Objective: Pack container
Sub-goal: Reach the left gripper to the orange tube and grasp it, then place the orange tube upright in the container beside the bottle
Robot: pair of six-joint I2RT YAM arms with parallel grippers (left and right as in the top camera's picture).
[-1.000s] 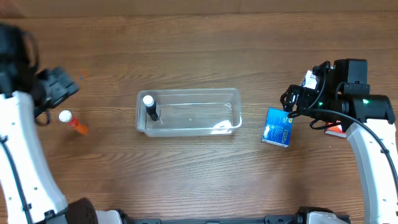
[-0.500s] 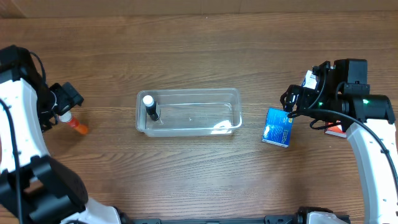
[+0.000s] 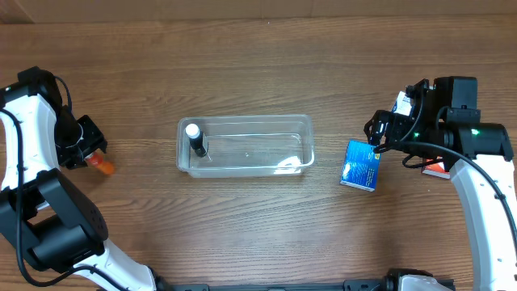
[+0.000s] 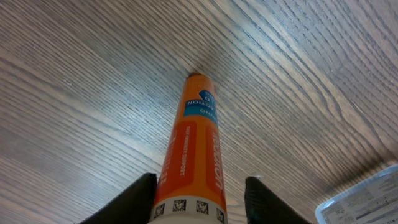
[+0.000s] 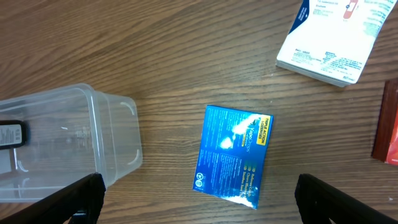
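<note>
The clear container (image 3: pixel 242 119) sits mid-table, and its corner shows in the right wrist view (image 5: pixel 62 124). A white-capped black bottle (image 3: pixel 195 139) stands at its left end. At the far left an orange bottle (image 3: pixel 101 164) stands on the wood. My left gripper (image 3: pixel 81 149) straddles its capped end (image 4: pixel 193 155). The left finger touches the bottle, while a narrow gap shows at the right finger. My right gripper (image 3: pixel 380 133) hangs open high above a blue box (image 5: pixel 233 155) lying to the right of the container.
A white printed box (image 5: pixel 329 40) and a red item (image 5: pixel 388 124) lie on the table beyond the blue box, under the right arm. A corner of the clear container (image 4: pixel 364 199) shows at the edge of the left wrist view.
The left arm has come down over the orange bottle, and its jaws have narrowed around the white-capped end. The right arm and the blue box have not moved.
</note>
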